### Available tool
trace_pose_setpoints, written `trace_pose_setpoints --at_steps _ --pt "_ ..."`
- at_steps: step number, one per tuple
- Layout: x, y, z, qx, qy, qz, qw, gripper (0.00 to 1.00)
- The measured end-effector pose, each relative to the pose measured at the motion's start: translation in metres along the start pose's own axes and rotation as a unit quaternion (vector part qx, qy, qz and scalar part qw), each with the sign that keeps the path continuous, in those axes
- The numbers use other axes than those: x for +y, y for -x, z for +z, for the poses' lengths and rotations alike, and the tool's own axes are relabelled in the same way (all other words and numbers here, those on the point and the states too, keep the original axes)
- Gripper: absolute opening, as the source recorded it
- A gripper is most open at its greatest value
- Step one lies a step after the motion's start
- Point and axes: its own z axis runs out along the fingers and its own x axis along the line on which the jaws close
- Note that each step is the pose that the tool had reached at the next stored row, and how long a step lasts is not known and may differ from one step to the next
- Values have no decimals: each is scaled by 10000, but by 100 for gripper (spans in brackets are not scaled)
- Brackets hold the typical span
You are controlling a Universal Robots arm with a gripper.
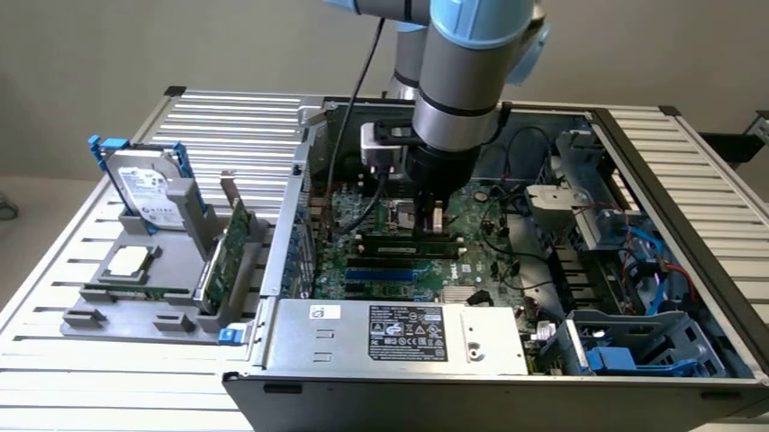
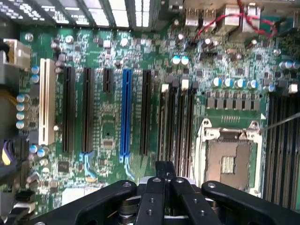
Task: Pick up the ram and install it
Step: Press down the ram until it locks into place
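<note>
Reaches straight down into the computer case (image 1: 673, 162), gripper (image 1: 430, 214) low over the motherboard (image 1: 481, 261), about mid-board. Fingers (image 2: 154, 197) pressed together, nothing seen pinched between them. Places the ram (image 1: 402, 239) edge-up in the black memory slots (image 2: 176, 126), directly under the fingertips; cannot tell whether touching. Puts those slots just beside the CPU socket (image 2: 229, 159), with the blue slot (image 2: 125, 112) and white slot (image 2: 46, 101) further toward the board's opposite edge.

Little room around the gripper: case wall near on the exterior view's left, drive cage and blue cables (image 1: 655, 261) crowding the case's edge on the exterior view's right, power supply (image 1: 397, 333) boxing in the near edge. Free only above.

Rests the case on a slatted metal table (image 1: 72, 378), taking up most of its side on the exterior view's right. Keeps a grey holder (image 1: 121, 310) near the table's edge on the exterior view's left, with a hard drive (image 1: 150, 193) on blue rails standing upright and an expansion card (image 1: 234, 256) upright beside it, just off the case wall. Plain light wall behind.
</note>
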Motion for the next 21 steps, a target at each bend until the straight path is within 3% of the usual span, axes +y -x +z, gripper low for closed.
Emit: trace_pose_setpoints --at_steps 3,6,16,21 --pt "-117 -17 0 -6 0 -1 10000 11" --pt "-173 -21 17 -26 -1 0 10000 11" --pt "-179 -11 76 -77 -9 144 9999 11" --pt "-180 -13 105 -83 -12 217 9997 11"
